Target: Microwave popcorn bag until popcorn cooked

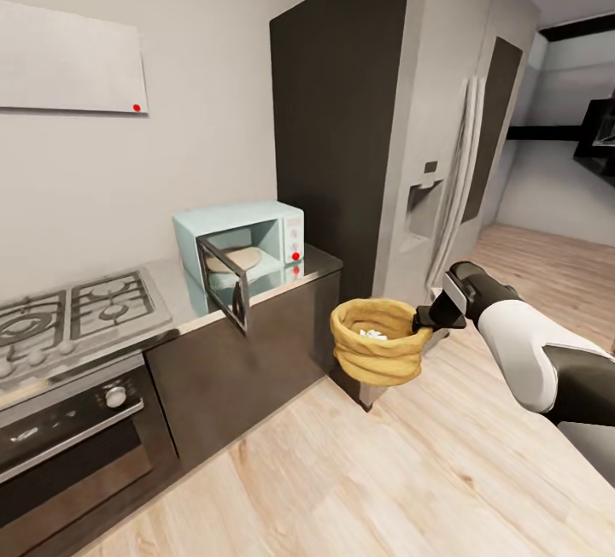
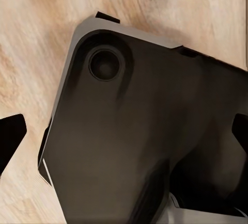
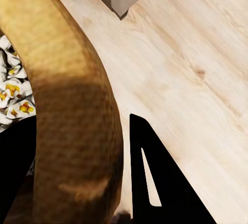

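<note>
The right arm reaches out in front of the robot, low over the wooden floor point(image 1: 359, 480). It is bent a little, and its white and black wrist points toward the cabinets. The right gripper point(image 1: 424, 319) pinches the thick rim of the popcorn bag point(image 1: 376, 352). One finger is inside the bag and one finger point(image 3: 155, 177) is outside, pressed on the rim. The bag hangs in the air, upright, beside the end of the dark cabinets and in front of the big grey fridge point(image 1: 444, 155). It touches nothing but the gripper. Inside the bag sit little white bits of popcorn point(image 3: 13, 92) with yellow spots.

The microwave point(image 1: 243, 249) stands on the countertop point(image 1: 179, 296) next to the hob point(image 1: 73, 313). Its door is swung open toward the room.

The left wrist view looks down on a dark part of the robot above the floor. Black finger tips peek in at the edges, well apart, so the left gripper point(image 2: 124, 136) looks open and holds nothing.
</note>
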